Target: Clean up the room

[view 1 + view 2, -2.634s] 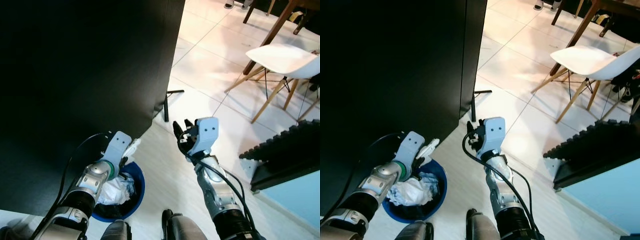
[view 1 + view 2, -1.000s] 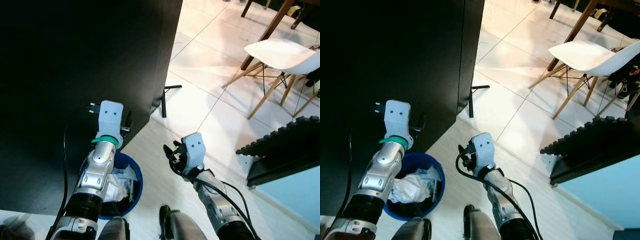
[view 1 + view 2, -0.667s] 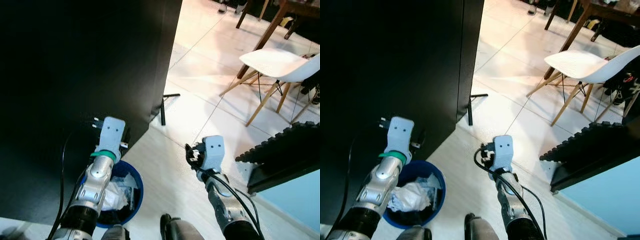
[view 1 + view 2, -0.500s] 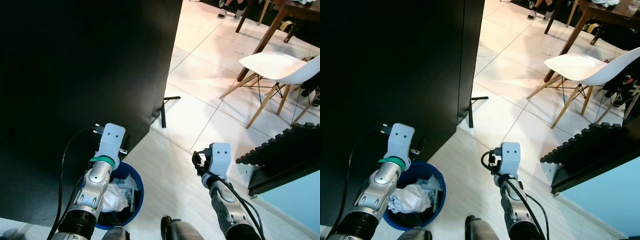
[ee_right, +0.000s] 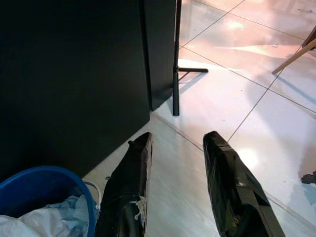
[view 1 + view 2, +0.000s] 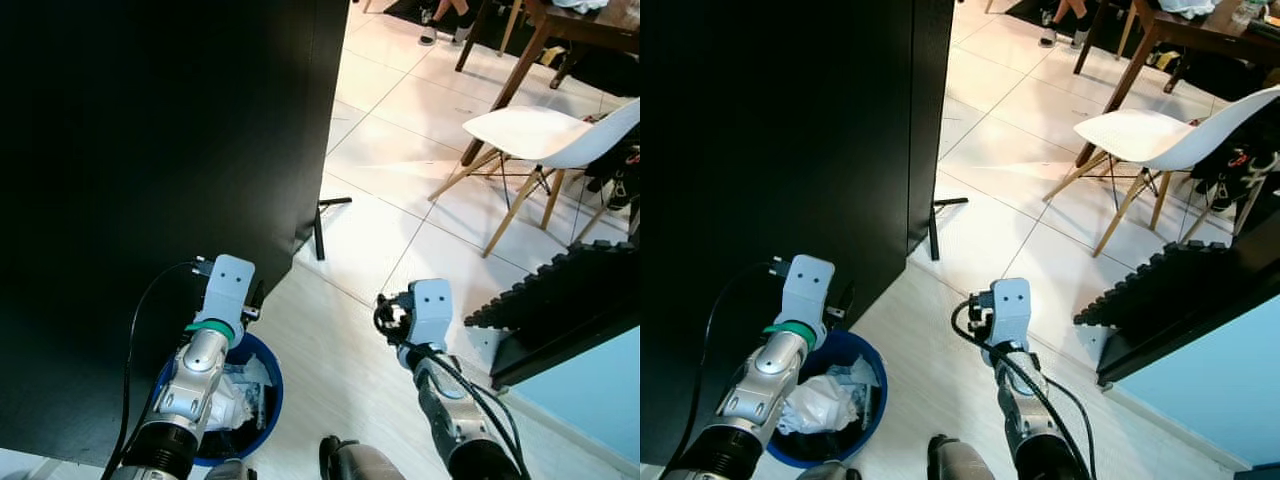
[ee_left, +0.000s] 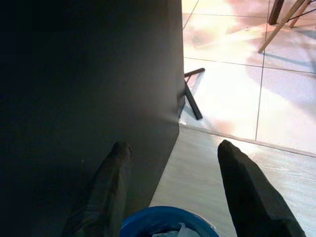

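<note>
A blue round bin (image 6: 268, 385) stands on the floor by the foot of a black panel, holding crumpled white paper (image 6: 815, 404). My left gripper (image 7: 173, 155) hangs just above the bin's far rim (image 7: 148, 223), open with nothing between its fingers. My right gripper (image 5: 175, 148) is to the right of the bin over pale floor, open and empty too. The bin's rim (image 5: 34, 175) and paper (image 5: 64, 207) lie at the edge of the right wrist view.
A tall black panel (image 6: 150, 150) fills the left side, with a thin black leg and foot (image 6: 320, 225) at its corner. A white chair with wooden legs (image 6: 530, 140) and a dark wooden table (image 6: 1180, 20) stand ahead right. A black ridged object (image 6: 560, 290) lies at right.
The left gripper rose from just above the bin's far rim, where it held white paper, and now hovers empty above the rim. The right arm swung lower and nearer. The camera shifted.
</note>
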Available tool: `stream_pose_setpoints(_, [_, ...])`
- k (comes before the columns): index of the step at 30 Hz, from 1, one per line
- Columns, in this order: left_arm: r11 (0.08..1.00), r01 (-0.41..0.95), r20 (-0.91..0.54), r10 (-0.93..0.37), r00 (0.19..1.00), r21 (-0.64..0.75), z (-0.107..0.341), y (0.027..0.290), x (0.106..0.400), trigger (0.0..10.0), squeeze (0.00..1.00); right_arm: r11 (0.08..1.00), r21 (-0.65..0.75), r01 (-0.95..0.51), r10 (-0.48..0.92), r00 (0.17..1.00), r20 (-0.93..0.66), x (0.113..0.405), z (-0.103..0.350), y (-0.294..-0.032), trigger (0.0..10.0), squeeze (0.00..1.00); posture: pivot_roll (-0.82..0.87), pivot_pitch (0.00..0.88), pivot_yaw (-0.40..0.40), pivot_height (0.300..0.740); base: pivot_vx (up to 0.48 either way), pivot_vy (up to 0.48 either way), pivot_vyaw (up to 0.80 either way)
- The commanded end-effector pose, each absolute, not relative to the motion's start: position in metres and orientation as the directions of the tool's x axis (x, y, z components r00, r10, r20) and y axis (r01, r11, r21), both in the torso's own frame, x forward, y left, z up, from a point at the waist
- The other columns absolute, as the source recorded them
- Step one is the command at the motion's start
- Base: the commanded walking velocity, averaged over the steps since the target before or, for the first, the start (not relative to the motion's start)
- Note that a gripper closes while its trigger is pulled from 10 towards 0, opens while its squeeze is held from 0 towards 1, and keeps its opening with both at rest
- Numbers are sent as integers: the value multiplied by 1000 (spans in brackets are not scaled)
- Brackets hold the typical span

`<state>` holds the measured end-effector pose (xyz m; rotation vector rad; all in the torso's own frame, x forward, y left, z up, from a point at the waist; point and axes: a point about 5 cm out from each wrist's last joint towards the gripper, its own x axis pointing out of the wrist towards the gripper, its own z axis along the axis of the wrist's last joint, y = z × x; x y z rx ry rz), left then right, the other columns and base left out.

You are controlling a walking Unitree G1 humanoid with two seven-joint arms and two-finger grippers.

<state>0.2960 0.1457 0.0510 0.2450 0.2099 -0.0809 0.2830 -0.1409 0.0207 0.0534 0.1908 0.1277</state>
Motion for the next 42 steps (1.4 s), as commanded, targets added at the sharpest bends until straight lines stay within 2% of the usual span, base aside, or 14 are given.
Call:
stream_pose_setpoints(1, [966, 109, -234, -53, 971, 235, 45, 145, 291, 10000, 0, 991, 65, -120, 132, 969, -209, 279, 15, -141, 10000, 0, -19, 0, -18, 740, -270, 0, 0])
stream_pose_setpoints(42, [964, 104, -230, -47, 972, 245, 45, 146, 292, 10000, 0, 991, 67, -120, 132, 966, -224, 275, 7, -140, 10000, 0, -19, 0, -13, 740, -303, 0, 0])
